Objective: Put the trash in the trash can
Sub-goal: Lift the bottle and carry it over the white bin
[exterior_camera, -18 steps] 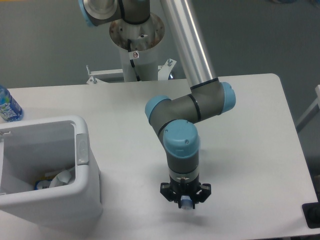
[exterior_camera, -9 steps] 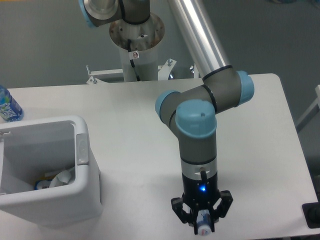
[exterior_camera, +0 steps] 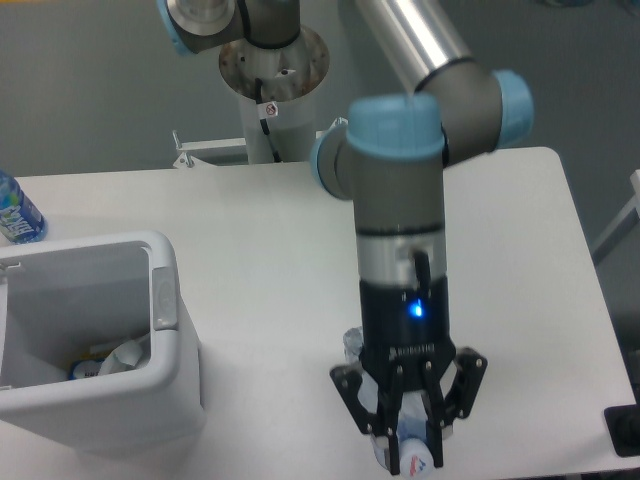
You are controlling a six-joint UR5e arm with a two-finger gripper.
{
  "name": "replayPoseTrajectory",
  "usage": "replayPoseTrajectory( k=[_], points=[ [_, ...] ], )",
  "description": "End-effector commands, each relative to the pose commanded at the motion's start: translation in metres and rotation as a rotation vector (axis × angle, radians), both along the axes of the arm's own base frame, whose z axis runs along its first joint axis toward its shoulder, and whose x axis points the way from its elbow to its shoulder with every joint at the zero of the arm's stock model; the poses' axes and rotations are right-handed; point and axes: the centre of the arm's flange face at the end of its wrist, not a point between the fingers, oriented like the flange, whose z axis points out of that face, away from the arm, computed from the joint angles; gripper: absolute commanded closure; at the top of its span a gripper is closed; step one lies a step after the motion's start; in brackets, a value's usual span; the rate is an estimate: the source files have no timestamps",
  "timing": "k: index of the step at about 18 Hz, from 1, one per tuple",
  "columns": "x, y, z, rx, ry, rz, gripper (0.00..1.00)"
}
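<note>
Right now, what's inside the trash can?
In the trash can, near the bottom by its right wall, lie some crumpled white pieces with a bit of blue. The front wall hides the rest of the floor, so anything else there can't be seen.

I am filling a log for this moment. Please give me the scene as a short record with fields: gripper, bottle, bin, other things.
gripper: high over the table, fingers around the bottle; a blue light glows on the wrist
bottle: slim, clear, between the fingers
bin: white, at the table's left, some items already inside
other things: labelled bottle at the far left edge
table: white
</note>
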Motion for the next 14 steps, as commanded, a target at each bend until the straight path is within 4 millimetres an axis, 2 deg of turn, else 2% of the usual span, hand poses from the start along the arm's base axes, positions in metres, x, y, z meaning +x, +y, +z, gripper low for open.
replayPoseTrajectory(
  k=[4, 7, 9, 12, 14],
  points=[
    [0.029, -0.005, 0.033, 0.043, 0.008, -0.021, 0.61],
    [0.075, 0.004, 0.053, 0.065, 0.022, -0.075, 0.62],
    [0.091, 0.001, 0.067, 0.084, 0.026, -0.084, 0.61],
    [0.134, -0.002, 0.087, 0.101, 0.043, -0.129, 0.62],
    [0.154, -0.003, 0.095, 0.108, 0.053, -0.155, 0.61]
  ],
)
